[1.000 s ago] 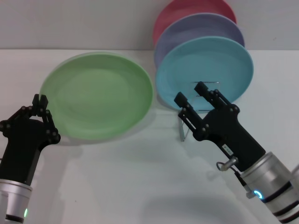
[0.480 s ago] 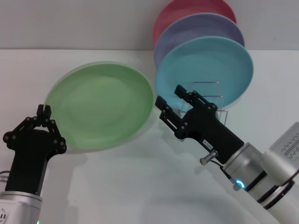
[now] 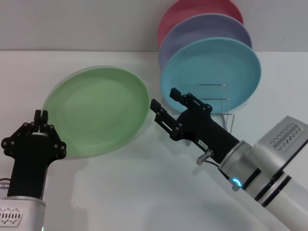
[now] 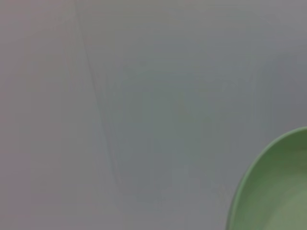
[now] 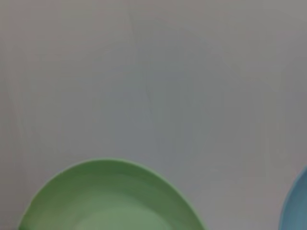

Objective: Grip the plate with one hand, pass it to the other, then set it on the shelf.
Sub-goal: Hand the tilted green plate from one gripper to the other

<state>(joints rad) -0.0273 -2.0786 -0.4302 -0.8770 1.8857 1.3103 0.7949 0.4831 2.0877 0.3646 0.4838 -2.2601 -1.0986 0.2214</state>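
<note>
The light green plate (image 3: 96, 110) hangs tilted above the white table at left centre. My left gripper (image 3: 41, 115) is shut on its lower left rim. My right gripper (image 3: 164, 99) is open, its fingertips just right of the plate's right rim and not touching it. The chrome wire shelf (image 3: 215, 103) stands behind the right gripper. The plate's rim shows in the left wrist view (image 4: 280, 191), and its upper part in the right wrist view (image 5: 110, 201).
Three plates stand upright in the shelf: turquoise (image 3: 216, 67) in front, lavender (image 3: 207, 29) behind it, pink (image 3: 192, 9) at the back. The turquoise rim shows in the right wrist view (image 5: 297, 206). White table (image 3: 120, 192) all around.
My right gripper has swung left from in front of the shelf to the green plate's right rim. The plate has tilted and shifted slightly in the left gripper.
</note>
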